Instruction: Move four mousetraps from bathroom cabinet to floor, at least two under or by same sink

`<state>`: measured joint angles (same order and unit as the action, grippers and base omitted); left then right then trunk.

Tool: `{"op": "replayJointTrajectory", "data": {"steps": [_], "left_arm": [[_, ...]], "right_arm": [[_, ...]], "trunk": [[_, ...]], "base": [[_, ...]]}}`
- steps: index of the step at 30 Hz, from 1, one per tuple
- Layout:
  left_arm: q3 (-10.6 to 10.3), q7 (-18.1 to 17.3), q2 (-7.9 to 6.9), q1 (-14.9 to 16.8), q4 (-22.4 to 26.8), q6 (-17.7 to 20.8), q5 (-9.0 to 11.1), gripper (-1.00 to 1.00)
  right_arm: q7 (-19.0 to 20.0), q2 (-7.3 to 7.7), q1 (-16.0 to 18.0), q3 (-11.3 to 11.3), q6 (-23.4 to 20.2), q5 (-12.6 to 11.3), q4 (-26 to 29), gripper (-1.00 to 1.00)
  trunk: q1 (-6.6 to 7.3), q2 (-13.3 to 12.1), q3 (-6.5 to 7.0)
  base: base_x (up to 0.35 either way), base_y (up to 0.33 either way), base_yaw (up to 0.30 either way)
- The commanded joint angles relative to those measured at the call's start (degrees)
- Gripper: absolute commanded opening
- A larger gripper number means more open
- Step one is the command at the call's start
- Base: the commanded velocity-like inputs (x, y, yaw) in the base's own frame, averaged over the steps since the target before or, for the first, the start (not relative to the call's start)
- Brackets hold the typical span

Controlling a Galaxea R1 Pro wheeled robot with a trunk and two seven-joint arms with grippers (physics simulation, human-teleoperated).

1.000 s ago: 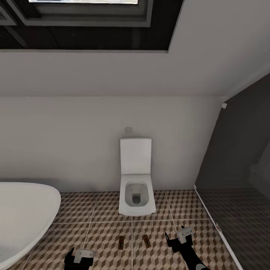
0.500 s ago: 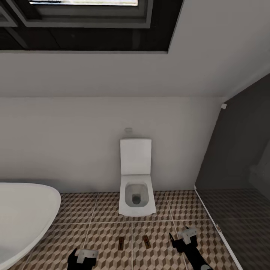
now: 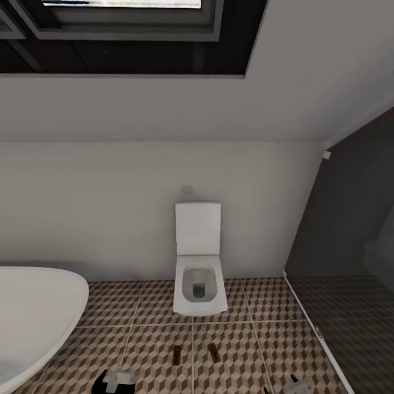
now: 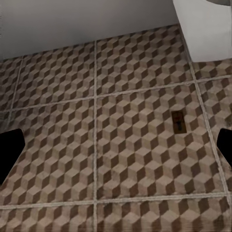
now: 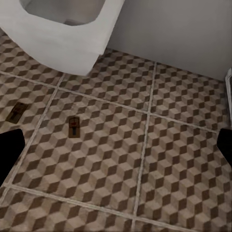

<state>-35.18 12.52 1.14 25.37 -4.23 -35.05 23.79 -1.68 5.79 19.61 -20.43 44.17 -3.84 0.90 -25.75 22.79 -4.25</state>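
two traps are lying on the floor in front of the toilet, side by side and a little apart. the left gripper and right gripper are hanging low, both spread wide and carrying nothing. no sink is showing here, so these traps are probably sitting too far from it, risking the sink condition failing. rolling forward could also be knocking them.

A white square toilet with its lid up stands against the pale wall at centre. A white oval bathtub curves in at 8 o'clock. A dark glass partition fills 3 o'clock, a dark-framed skylight at 12.
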Motion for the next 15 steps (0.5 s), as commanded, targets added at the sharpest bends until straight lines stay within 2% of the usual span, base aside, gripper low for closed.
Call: {"op": "replayJointTrajectory", "data": {"steps": [1, 4, 6, 13, 15], "left_arm": [[-0.52, 0.21, -0.14, -0.24, -0.23, -0.17, 0.19, 1.00], [-0.48, 0.22, -1.03, -1.96, -0.24, 0.42, 0.25, 1.00], [-0.44, 0.22, -2.12, -4.30, -0.25, 1.10, 0.27, 1.00], [-0.35, 0.14, -4.96, -11.28, -0.25, 1.62, 0.29, 1.00], [-0.32, 0.18, -5.27, -12.47, -0.25, 1.65, 0.29, 1.00]], "right_arm": [[-0.19, -0.09, -0.41, -0.48, 0.46, -0.45, -0.01, 1.00], [-0.18, -0.64, -1.98, -0.45, 1.20, -0.76, -0.02, 1.00], [-0.19, -1.41, -2.91, -0.42, 1.50, -1.56, -0.02, 1.00], [-0.22, -2.44, -3.56, -0.41, 1.64, -4.64, -0.02, 1.00], [-0.25, -2.49, -3.59, -0.41, 1.59, -4.96, -0.02, 1.00]], "trunk": [[-0.04, 0.13, -0.12], [-0.04, 0.13, -0.12], [-0.04, 0.13, -0.12], [-0.04, 0.13, -0.12], [-0.04, 0.13, -0.12]], "base": [[0.000, 0.000, 0.000], [0.000, 0.000, 0.000], [0.000, 0.000, 0.000], [0.000, 0.000, 0.000], [0.000, 0.000, 0.000]]}}
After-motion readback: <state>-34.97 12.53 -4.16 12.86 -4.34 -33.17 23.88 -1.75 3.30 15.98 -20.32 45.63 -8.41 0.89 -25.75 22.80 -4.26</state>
